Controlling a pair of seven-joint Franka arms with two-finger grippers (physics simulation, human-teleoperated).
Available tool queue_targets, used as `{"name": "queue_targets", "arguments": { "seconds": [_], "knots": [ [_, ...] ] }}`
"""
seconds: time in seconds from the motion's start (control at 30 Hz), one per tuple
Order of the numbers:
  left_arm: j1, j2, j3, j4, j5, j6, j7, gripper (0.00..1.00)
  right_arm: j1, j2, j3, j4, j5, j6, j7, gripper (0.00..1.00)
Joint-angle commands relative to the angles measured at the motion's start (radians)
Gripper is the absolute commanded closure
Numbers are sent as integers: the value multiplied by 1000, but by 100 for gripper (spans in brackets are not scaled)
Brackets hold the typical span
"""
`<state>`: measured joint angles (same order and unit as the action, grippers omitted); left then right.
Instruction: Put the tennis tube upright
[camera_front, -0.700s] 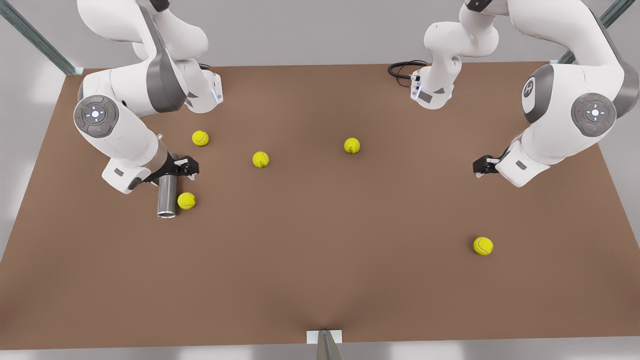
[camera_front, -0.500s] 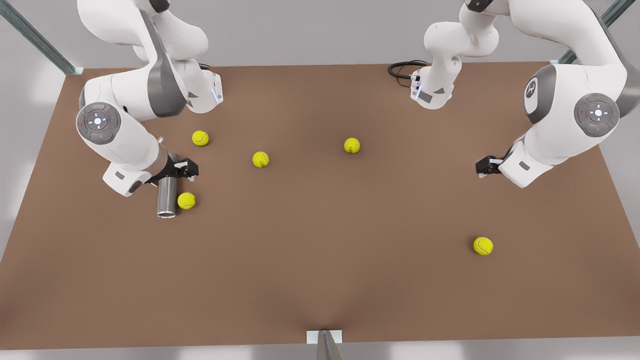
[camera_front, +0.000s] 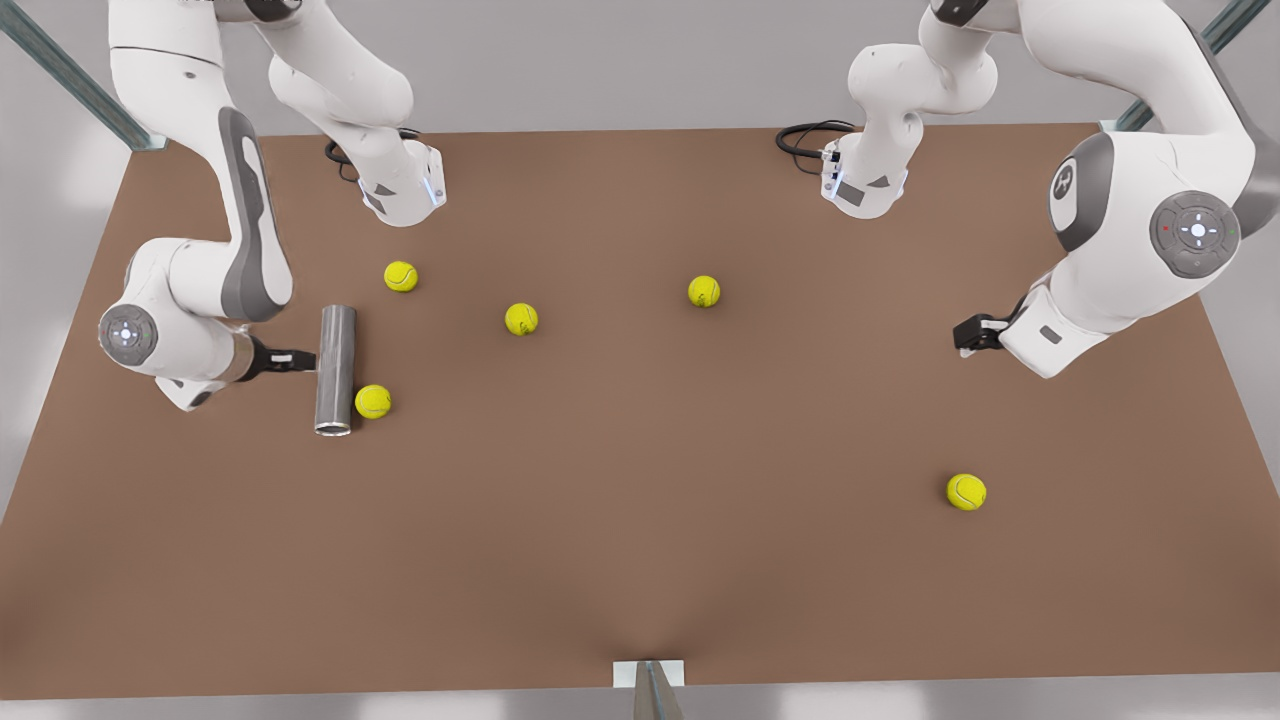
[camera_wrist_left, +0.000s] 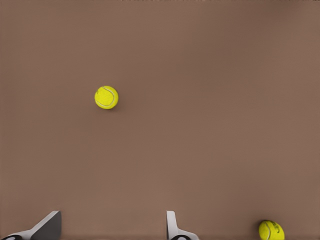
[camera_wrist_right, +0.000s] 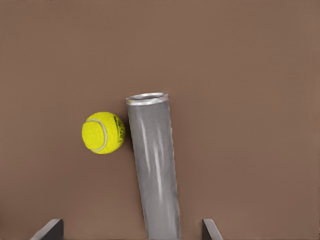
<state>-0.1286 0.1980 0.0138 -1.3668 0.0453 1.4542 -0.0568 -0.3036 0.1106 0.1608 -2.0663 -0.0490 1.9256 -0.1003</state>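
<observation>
Brown table (camera_front: 640, 560): a plain matte top across the whole front view, cut off at the lower corners.
Right arm: at the front view's left, bent low over the table.
Right gripper (camera_front: 300, 358): above the table at left centre, pointing down at the tube. Its fingers (camera_wrist_right: 50, 227) stand wide apart with the tube between them and gaps on both sides; they grip nothing. Only the fingertips show in the right wrist view.
Tennis tube (camera_front: 336, 368): one, dark grey and metallic, lying flat at left centre of the front view. It runs up and down the frame, its silvery rim (camera_front: 333, 430) at the lower end. Its far end is cut off in the right wrist view.
Tennis balls: five, yellow-green. One (camera_front: 373, 401) lies against the tube near the rim, and a dark printed mark on it is too small to read. One (camera_front: 400, 276) is above the tube, one (camera_front: 521, 319) left of centre, one (camera_front: 704, 291) just right of centre and one (camera_front: 966, 491) at lower right, well apart from the others.
Cable (camera_front: 805, 138): black, coiled at the table's upper edge by an arm base.
Left arm: waits at the front view's right.
Left gripper (camera_front: 968, 335): held over bare table at right centre, fingers (camera_wrist_left: 172, 227) spread and empty.
Arm badge (camera_front: 1062, 180): a round mark, not legible.
</observation>
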Motion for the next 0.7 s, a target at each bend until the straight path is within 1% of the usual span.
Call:
{"name": "queue_targets", "arguments": {
  "seconds": [0.0, 0.1, 0.2, 0.43, 0.5, 0.67],
  "knots": [
    [0, 0, 0, 0, -1, 0, 0, 0, 12, 3, 0, -3, -2, 12, -1, 0],
    [0, 0, 0, -2, -1, -2, 0, 0, 0, 50, -1, -26, -8, 49, -6, 0],
    [0, 1, 0, -3, -1, -5, 0, 0, 3, 92, -1, -80, -22, 136, -9, 0],
    [0, 9, 0, -3, -1, -14, -2, 0, 0, 139, -1, -106, -42, 154, -116, 0],
    [0, 8, 0, -3, -1, -18, -2, 0, 1, 146, -1, -120, -46, 157, -219, 0],
    [0, 15, 0, -3, -1, -20, -3, 0, -23, 222, -1, -130, -52, 219, -231, 0]
  ]
}}
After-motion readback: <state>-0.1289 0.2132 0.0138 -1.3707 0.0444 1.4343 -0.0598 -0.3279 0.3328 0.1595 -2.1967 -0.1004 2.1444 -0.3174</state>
